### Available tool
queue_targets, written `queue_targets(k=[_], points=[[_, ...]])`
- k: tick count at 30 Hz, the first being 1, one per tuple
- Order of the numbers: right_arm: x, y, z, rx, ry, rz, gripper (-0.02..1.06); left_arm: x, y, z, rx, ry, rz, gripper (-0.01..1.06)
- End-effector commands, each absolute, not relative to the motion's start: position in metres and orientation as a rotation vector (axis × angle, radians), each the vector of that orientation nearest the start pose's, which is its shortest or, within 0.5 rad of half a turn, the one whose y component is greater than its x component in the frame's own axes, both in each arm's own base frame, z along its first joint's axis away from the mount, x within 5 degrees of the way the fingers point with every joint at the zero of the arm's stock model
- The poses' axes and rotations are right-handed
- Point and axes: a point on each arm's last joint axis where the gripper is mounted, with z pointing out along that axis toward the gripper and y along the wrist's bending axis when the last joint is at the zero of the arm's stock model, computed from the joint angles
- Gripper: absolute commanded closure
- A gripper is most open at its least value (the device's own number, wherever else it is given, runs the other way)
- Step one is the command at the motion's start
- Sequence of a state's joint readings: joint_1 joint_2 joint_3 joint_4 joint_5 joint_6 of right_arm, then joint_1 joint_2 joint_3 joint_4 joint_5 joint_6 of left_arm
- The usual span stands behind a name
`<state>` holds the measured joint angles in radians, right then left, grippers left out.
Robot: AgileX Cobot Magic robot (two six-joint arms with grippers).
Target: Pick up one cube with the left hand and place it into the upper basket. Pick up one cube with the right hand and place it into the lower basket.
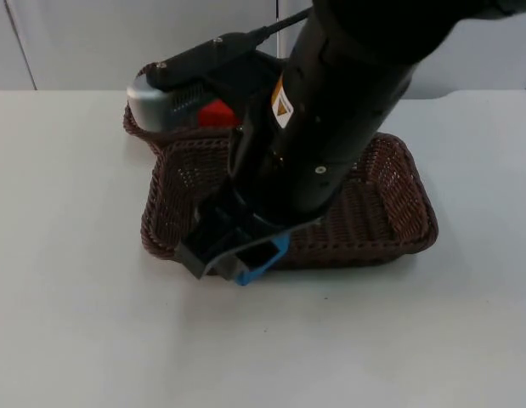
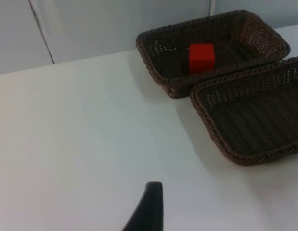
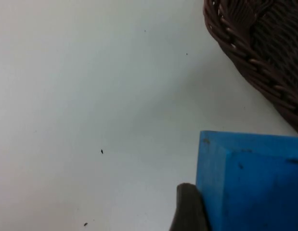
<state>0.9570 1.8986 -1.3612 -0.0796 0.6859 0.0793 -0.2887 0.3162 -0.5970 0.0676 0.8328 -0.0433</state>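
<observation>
Right pincer [image 1: 246,259] sits nearest the camera, at the front rim of the lower dark brown woven wicker basket [image 1: 398,212], clamped on a blue cube [image 1: 261,263] above the white surface [image 1: 76,323]. Right wrist view: blue cube [image 3: 250,183] against a black fingertip [image 3: 187,209], basket rim beside it. Small red cube [image 2: 201,57] lies inside the upper dark brown woven wicker basket [image 2: 153,48]. Left pincer [image 2: 149,207] hangs over bare surface, well apart from both baskets; cannot tell its opening.

I am working over a smooth white table top [image 1: 67,255] that is catching soft, even light. Behind it a pale grey panelled partition wall [image 1: 144,42] is standing, dark vertical seams running down it.
</observation>
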Motion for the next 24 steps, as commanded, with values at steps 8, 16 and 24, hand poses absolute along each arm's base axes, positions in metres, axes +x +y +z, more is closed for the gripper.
queue_targets(k=[8,16,24], points=[[0.234,0.325,0.213,-1.235,2.403,0.206,1.05,0.05,-0.01,0.317,0.258,2.018,-0.13,0.22],[0.241,0.32,0.213,-1.23,2.395,0.169,1.05,0.05,-0.009,0.317,0.259,2.017,-0.122,0.22],[0.267,0.295,0.219,-1.11,2.447,0.152,1.05,0.05,-0.009,0.317,0.259,2.015,-0.12,0.22]])
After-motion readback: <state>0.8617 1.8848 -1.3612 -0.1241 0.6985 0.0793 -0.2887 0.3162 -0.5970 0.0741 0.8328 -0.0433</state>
